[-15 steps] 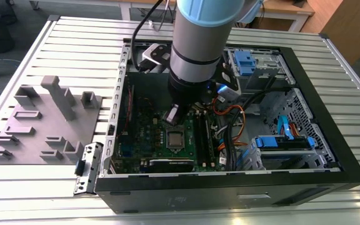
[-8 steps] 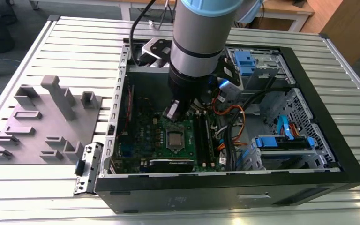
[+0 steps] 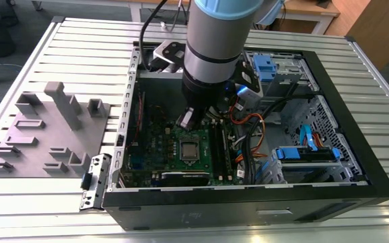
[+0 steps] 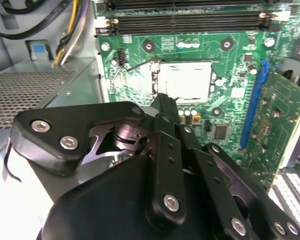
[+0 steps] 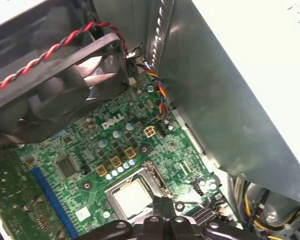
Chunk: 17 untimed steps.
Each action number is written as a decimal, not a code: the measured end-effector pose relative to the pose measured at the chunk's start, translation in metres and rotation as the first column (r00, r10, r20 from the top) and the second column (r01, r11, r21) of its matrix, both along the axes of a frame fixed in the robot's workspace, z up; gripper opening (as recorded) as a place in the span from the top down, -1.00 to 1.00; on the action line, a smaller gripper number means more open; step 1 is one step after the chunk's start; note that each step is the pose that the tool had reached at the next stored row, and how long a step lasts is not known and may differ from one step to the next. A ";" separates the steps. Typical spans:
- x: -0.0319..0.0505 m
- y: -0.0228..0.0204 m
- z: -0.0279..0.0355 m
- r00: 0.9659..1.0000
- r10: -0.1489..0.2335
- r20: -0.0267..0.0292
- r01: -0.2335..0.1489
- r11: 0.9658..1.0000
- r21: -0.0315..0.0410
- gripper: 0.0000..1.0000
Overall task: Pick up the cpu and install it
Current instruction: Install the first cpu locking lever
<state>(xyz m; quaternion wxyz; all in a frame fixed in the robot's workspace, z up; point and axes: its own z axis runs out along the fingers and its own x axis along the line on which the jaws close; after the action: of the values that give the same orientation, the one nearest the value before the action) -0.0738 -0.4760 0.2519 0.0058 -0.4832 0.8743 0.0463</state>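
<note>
The cpu (image 4: 186,80) is a pale silver square lying flat inside the metal-framed socket (image 4: 160,66) on the green motherboard (image 4: 230,60). In the first wrist view the cpu (image 5: 132,197) lies just past the fingertips. In the exterior view it is the grey square (image 3: 189,149) in the socket, below the arm. My gripper (image 3: 185,120) hangs inside the computer case, a little above the board and just beside the socket. Its jaws are drawn together with nothing between them in both wrist views (image 4: 162,100) (image 5: 165,221).
The open black computer case (image 3: 356,131) walls in the work area. A fan (image 5: 55,80) with red and black wires hangs near the board. Cables (image 3: 248,126) and blue drive brackets (image 3: 303,154) crowd the exterior view's right. A grey plastic tray (image 3: 46,131) lies outside on the slatted table.
</note>
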 end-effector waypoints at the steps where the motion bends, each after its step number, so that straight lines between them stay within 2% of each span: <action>1: 0.0000 0.0000 0.0000 1.000 0.000 0.002 0.000 1.000 0.008 0.79; 3: 0.0000 0.0000 0.0000 1.000 0.001 0.007 -0.001 1.000 0.024 0.79; 5: 0.0000 0.0000 0.0001 1.000 0.002 0.008 -0.002 0.999 0.032 0.79; 9: 0.0039 0.0000 0.0000 1.000 0.002 0.009 -0.003 0.999 0.034 0.79; 17: 0.0199 0.0020 0.0000 1.000 0.005 0.009 -0.005 0.999 0.036 0.79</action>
<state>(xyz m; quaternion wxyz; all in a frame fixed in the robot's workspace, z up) -0.0539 -0.4740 0.2519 0.0181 -0.4855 0.8720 0.0600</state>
